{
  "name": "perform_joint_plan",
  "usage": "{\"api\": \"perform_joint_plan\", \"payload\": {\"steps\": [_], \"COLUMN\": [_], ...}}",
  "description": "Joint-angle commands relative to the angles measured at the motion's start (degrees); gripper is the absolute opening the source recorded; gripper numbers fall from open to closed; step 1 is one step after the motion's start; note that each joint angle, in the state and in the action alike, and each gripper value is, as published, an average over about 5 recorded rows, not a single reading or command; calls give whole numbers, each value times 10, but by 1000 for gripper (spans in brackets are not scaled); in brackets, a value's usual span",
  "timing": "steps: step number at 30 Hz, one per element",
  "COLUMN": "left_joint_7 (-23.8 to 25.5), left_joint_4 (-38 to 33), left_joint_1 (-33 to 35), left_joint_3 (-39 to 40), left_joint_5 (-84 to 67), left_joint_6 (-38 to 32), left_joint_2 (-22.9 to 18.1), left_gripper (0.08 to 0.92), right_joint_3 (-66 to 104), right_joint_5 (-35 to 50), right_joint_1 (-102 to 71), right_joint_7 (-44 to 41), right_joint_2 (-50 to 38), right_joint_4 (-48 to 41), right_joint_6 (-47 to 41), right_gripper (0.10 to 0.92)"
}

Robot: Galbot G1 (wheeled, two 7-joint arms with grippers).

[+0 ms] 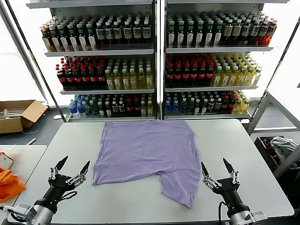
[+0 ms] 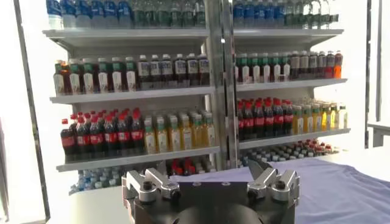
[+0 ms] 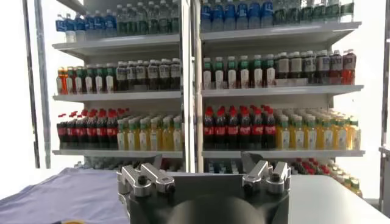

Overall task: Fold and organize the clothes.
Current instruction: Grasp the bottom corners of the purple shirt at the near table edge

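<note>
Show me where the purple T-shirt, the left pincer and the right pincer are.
purple T-shirt (image 1: 140,150), head view, middle of the spread fabric.
left pincer (image 1: 71,167), head view, midway between its open fingertips.
right pincer (image 1: 215,165), head view, midway between its open fingertips.

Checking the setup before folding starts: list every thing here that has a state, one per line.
T-shirt: spread flat on the table, back up, untouched, one corner hanging crooked near the right gripper.
Left gripper: jaws open, empty, hovering left of the shirt.
Right gripper: jaws open, empty, hovering right of the shirt.
Cardboard box: open, on the floor.
Shelves: fully stocked with bottles.
</note>
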Motion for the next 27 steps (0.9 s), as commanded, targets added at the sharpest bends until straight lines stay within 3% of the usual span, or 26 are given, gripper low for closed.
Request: {"api": "perform_joint_plan", "payload": {"steps": [1, 15, 27], "left_joint_7": [-34, -75, -91], "left_joint_4": [-11, 63, 113], "left_joint_1": [14, -15, -70], "left_joint_3": [48, 114, 140], "left_joint_5": [1, -4, -27], "left_joint_6": [54, 141, 193], "left_joint_2": [45, 129, 150], "left_gripper": [822, 823, 823], "right_joint_3": [-15, -56, -114], "right_joint_5": [-9, 33, 38], "right_joint_1": [-22, -89, -45], "right_joint_7": [20, 77, 164], "right_joint_2": [-25, -84, -51], "right_joint_4": [6, 20, 9], "right_joint_6": [-32, -116, -232], "right_gripper": [823, 823, 823]}}
